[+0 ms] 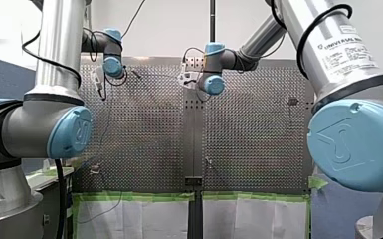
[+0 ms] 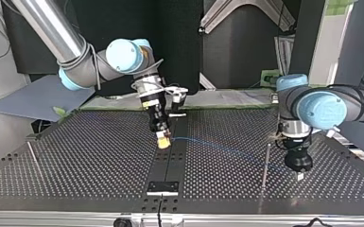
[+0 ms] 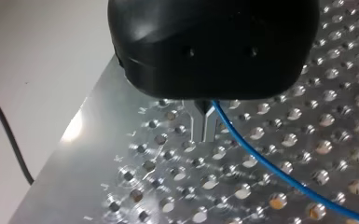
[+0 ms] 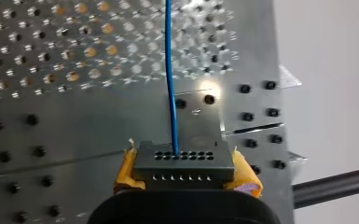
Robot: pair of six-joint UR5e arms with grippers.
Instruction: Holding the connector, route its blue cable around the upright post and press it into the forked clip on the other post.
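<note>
Yellow pads [image 4: 123, 173] of my right gripper [image 2: 163, 140] clamp the black connector [image 4: 182, 165] — its blue cable [image 4: 170, 70] runs straight ahead. My left gripper's [image 3: 204, 127] closed metal fingers pinch the cable partway along.
</note>
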